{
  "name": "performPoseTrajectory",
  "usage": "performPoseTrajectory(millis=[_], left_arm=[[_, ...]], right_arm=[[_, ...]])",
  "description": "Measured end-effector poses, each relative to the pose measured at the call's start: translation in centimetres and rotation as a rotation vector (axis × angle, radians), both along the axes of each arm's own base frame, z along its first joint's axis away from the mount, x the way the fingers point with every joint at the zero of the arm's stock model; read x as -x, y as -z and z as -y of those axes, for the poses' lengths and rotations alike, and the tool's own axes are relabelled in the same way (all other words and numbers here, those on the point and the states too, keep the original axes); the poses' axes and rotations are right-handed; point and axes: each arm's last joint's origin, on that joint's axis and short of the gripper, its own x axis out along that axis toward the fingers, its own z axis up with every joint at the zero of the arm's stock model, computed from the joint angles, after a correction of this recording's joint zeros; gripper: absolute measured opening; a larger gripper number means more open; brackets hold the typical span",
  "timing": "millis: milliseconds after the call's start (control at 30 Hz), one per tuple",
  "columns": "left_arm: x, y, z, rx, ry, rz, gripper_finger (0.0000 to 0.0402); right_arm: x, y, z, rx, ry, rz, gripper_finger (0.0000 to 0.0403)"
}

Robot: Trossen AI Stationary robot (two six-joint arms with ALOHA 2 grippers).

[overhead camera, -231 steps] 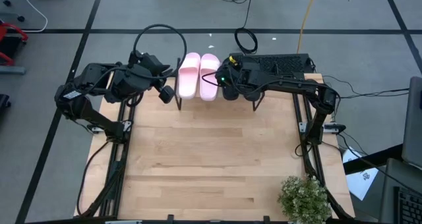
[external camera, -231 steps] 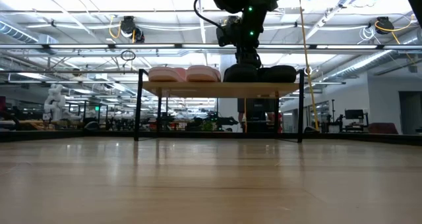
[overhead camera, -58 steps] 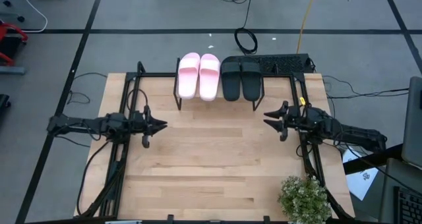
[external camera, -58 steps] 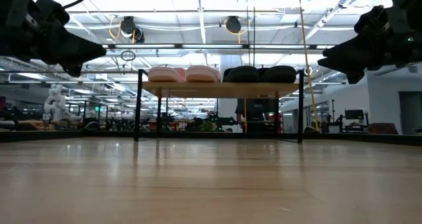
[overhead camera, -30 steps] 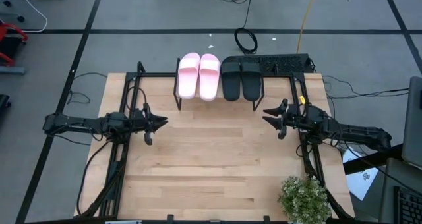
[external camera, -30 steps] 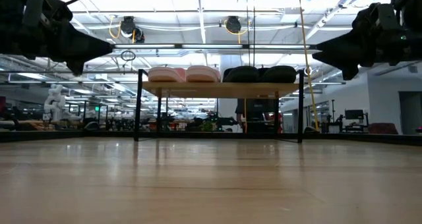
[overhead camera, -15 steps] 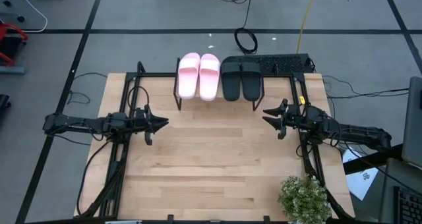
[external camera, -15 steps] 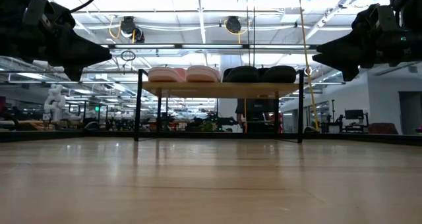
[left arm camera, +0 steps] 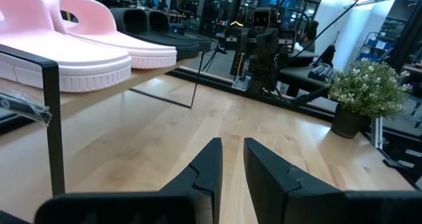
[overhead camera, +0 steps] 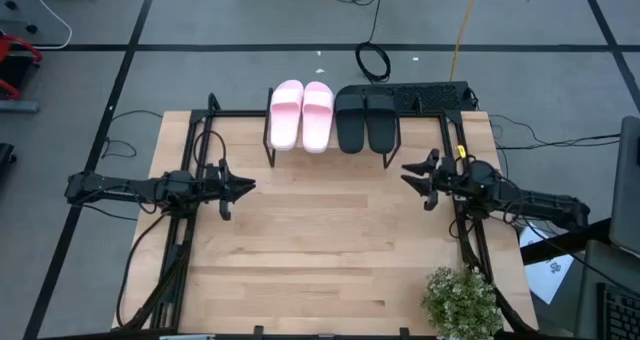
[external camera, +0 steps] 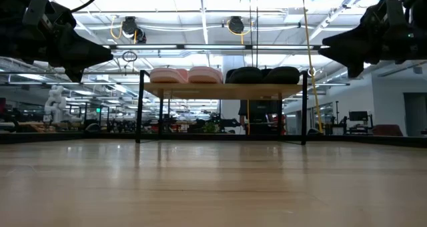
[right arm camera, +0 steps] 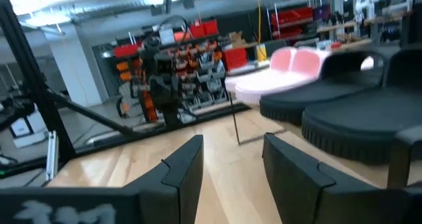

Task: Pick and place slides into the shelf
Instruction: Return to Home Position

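The pale pink slides [overhead camera: 301, 115] and the black slides [overhead camera: 366, 119] lie side by side on the shelf [external camera: 223, 91] at the table's far edge, soles down on its wooden top. In the left wrist view the pink slides [left arm camera: 79, 49] show close by, and in the right wrist view the black slides [right arm camera: 356, 115] do. My left gripper [overhead camera: 250, 185] hovers level at the table's left side, its fingers [left arm camera: 232, 143] a narrow gap apart with nothing between them. My right gripper [overhead camera: 404, 172] hovers level at the right side, open [right arm camera: 232, 141] and empty. Both point toward the table's middle.
A potted plant [overhead camera: 460, 300] stands at the table's near right corner. Black metal arm frames run along both sides [overhead camera: 185, 230] [overhead camera: 465, 230]. A black power strip with cables [overhead camera: 430, 95] lies beyond the far edge. Bare wood lies between the grippers [overhead camera: 320, 220].
My left gripper has come down and turned to point level toward the table's middle. The slides have stayed where they were on the shelf.
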Motion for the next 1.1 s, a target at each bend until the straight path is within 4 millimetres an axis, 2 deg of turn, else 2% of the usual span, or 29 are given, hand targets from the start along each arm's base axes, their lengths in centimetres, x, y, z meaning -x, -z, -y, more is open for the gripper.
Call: performPoseTrajectory(millis=[233, 1100], left_arm=[[0.0, 0.0, 0.0, 0.0, 0.0, 0.0, 0.0063], [0.0, -0.02, 0.0, 0.002, -0.001, 0.001, 0.0063]], right_arm=[[0.61, -0.66, -0.13, 0.018, 0.0, 0.082, 0.0148], [0.51, -0.54, -0.11, 0.015, 0.0, 0.067, 0.0148]])
